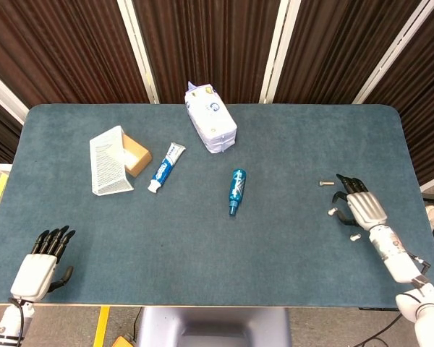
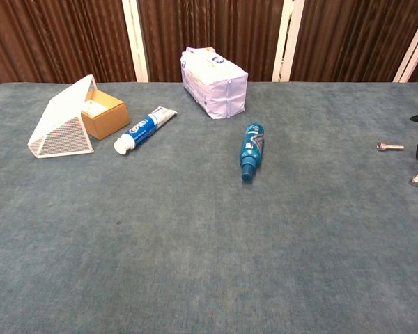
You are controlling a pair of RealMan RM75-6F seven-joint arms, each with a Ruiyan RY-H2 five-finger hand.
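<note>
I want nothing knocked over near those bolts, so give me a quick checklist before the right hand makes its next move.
1. Right hand over the middle bolt: not ok, it lies by the thumb tip.
2. Bolt gripped: no, it lies in plain view on the table.
3. Far bolt apart from the fingers: ok.
4. Near bolt beside the hand: not ok, it lies close to the palm.
5. Left hand out of the way: ok, at the table's near left edge.
6. Blue bottle clear of the hand: ok.
</note>
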